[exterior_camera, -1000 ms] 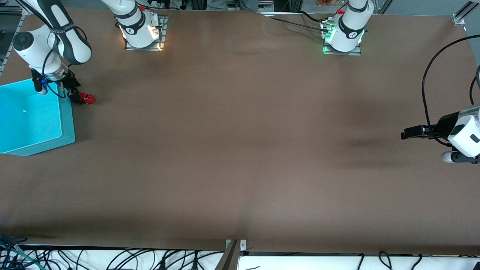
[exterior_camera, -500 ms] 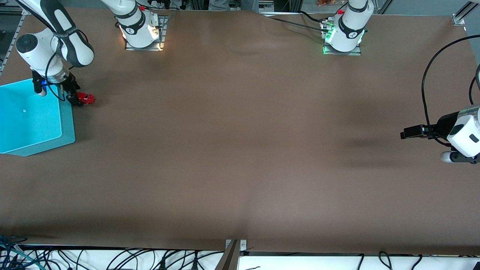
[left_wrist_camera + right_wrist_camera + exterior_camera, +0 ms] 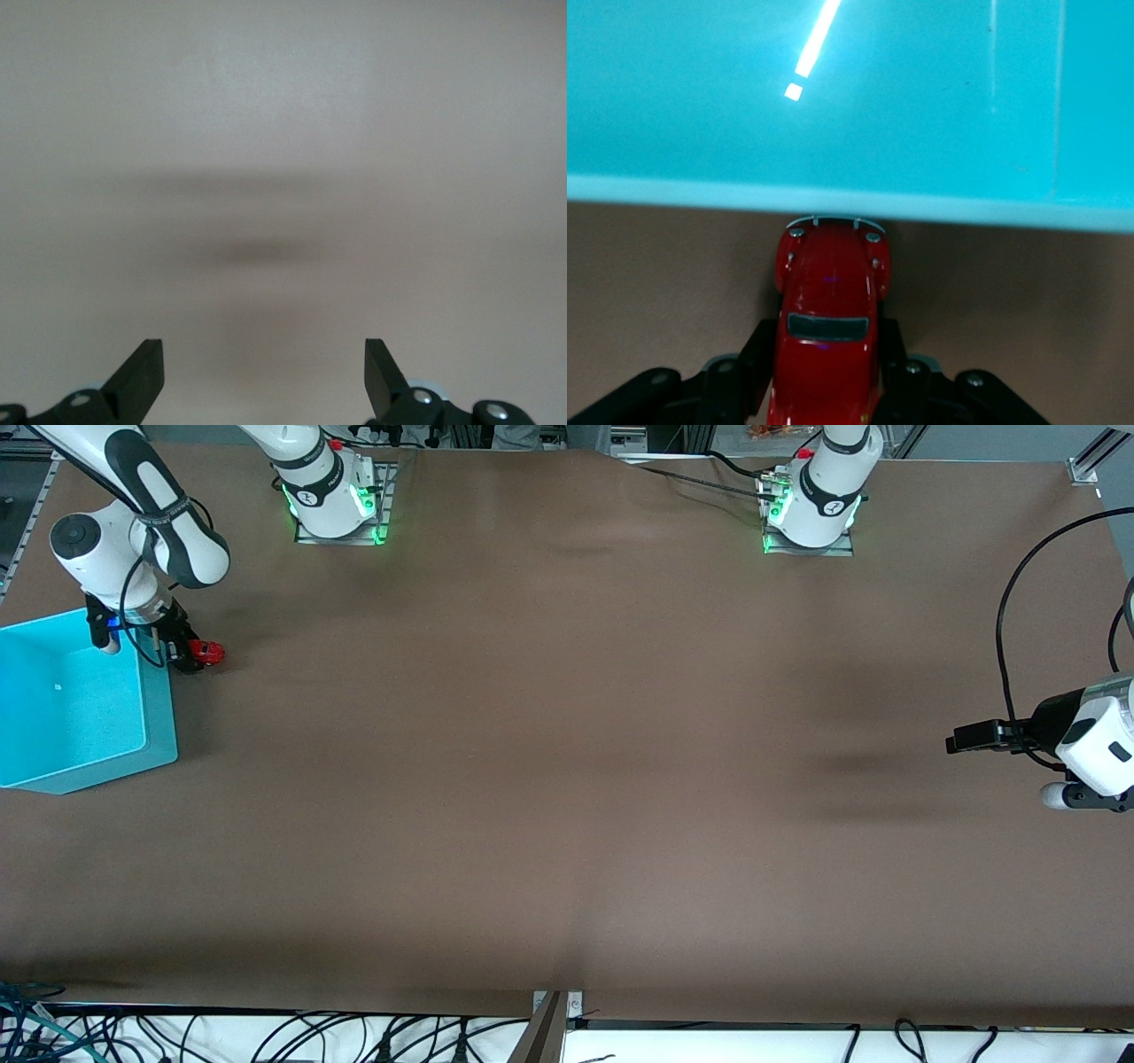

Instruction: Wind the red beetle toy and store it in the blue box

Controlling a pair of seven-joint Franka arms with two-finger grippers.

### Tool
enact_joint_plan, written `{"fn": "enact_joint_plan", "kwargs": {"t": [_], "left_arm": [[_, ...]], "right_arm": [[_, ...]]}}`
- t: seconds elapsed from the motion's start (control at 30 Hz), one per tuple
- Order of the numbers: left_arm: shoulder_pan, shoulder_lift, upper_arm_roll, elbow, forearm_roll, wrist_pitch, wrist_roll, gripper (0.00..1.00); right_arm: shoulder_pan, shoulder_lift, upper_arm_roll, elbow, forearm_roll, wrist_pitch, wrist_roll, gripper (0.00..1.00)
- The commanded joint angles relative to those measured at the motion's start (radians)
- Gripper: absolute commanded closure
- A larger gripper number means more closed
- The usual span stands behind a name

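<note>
The red beetle toy [image 3: 209, 654] sits between the fingers of my right gripper [image 3: 188, 657], which is shut on it, low beside the blue box [image 3: 158, 717] at the right arm's end of the table. In the right wrist view the toy [image 3: 829, 319] points its nose at the box's wall [image 3: 833, 199] and looks to touch it; the right gripper [image 3: 826, 381] grips its sides. My left gripper [image 3: 961, 739] waits open and empty above the table at the left arm's end; the left wrist view shows it [image 3: 263, 381] over bare table.
The box stands open at the table's edge, with nothing showing inside it. A black cable [image 3: 1005, 629] loops above the left arm's wrist. The two arm bases [image 3: 332, 500] stand along the edge farthest from the front camera.
My right arm has shifted slightly, bringing the gripper a little lower over the toy beside the box. The light at the right arm's base turned from yellow to green.
</note>
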Motion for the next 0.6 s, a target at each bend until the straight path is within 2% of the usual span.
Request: {"fn": "enact_joint_plan", "kwargs": {"t": [0.0, 0.2, 0.57], "left_arm": [[0.001, -0.003, 0.001, 0.008, 0.009, -0.015, 0.022, 0.0], [0.001, -0.003, 0.001, 0.008, 0.011, -0.015, 0.023, 0.0], [-0.001, -0.003, 0.001, 0.008, 0.008, -0.015, 0.022, 0.0]], "right_arm": [[-0.013, -0.042, 0.039, -0.002, -0.001, -0.016, 0.011, 1.0], [-0.013, -0.071, 0.059, 0.0, -0.003, -0.02, 0.001, 1.0], [-0.009, -0.151, 0.121, 0.003, -0.02, -0.115, -0.017, 1.0]]}}
